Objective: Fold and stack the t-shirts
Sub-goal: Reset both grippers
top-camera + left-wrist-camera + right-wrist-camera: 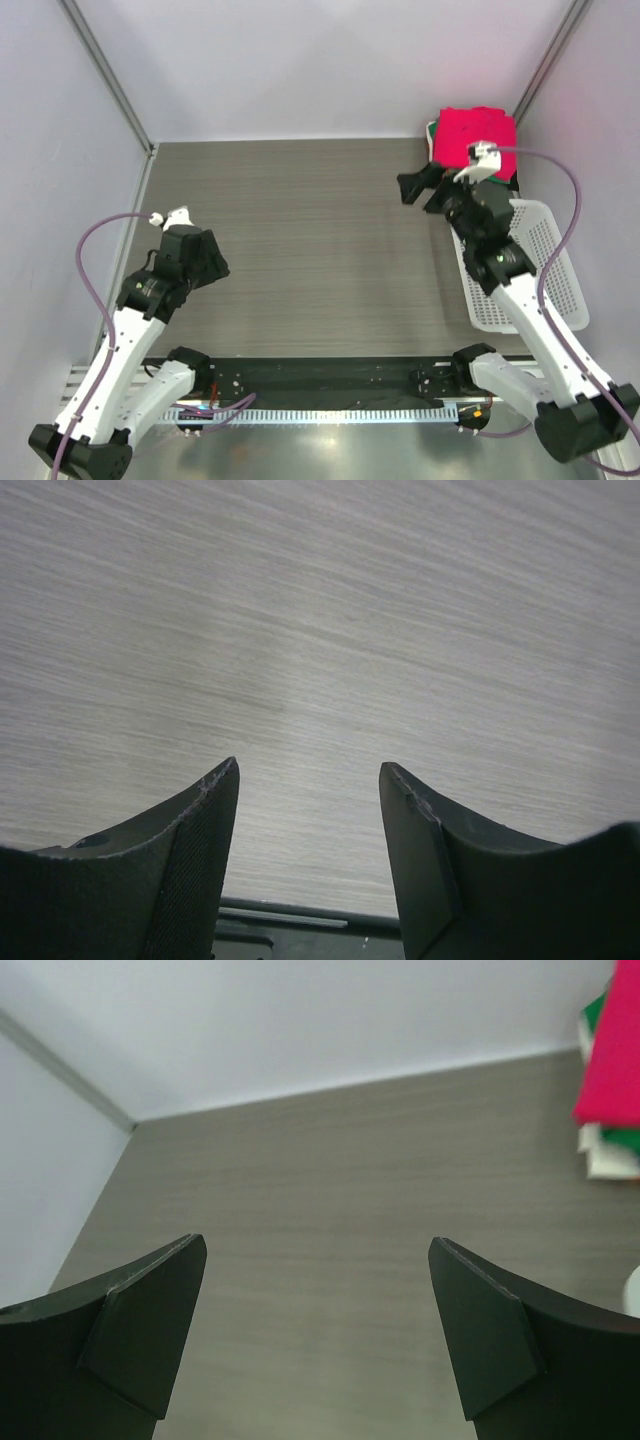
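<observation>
**A:** Top external view first: where are the t-shirts [478,140]?

**B:** Piled at the upper right of the frame. The red-pink shirt [612,1050] is on top, with green and white edges showing under it. The basket [548,262] lies just below the pile.

**A:** And your fingers?

**B:** My right gripper [420,190] is spread wide and holds nothing, over the table [320,220] just left of the pile. My left gripper [308,770], at the frame's left, is parted too and holds nothing.
</observation>
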{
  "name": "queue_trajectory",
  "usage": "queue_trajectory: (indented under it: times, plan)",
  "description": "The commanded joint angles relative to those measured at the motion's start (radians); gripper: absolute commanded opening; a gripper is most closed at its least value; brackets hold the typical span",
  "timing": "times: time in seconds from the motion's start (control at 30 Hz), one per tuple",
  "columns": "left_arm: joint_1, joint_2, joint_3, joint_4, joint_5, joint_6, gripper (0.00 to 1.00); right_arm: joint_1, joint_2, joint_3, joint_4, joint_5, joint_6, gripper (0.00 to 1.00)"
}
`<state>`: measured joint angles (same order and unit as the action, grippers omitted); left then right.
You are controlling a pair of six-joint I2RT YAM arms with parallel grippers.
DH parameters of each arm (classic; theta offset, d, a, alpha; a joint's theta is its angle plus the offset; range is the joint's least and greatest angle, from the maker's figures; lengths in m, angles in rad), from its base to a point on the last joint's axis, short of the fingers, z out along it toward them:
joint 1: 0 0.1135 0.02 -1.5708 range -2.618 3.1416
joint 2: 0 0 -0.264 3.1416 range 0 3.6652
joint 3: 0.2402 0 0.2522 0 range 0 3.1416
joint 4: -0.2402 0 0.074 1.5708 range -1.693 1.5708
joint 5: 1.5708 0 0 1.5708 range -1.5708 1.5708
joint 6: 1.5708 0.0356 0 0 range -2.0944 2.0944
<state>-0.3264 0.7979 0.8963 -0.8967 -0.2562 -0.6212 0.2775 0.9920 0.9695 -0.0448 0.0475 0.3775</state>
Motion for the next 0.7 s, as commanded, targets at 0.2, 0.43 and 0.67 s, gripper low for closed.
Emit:
queue_trajectory:
  times: [0.2,0.43,0.67]
  plan:
    - [0.000,-0.109,-0.152,0.306,-0.067,0.058,0.63,0.291,-0.263,-0.210,-0.322,0.112,0.202,1.00]
    - [0.000,-0.095,-0.270,0.522,-0.293,0.209,0.61,0.368,-0.343,-0.224,-0.503,0.258,0.227,1.00]
    - [0.006,0.001,-0.509,1.048,-0.331,0.480,0.65,0.368,-0.377,-0.267,-0.492,0.289,0.210,1.00]
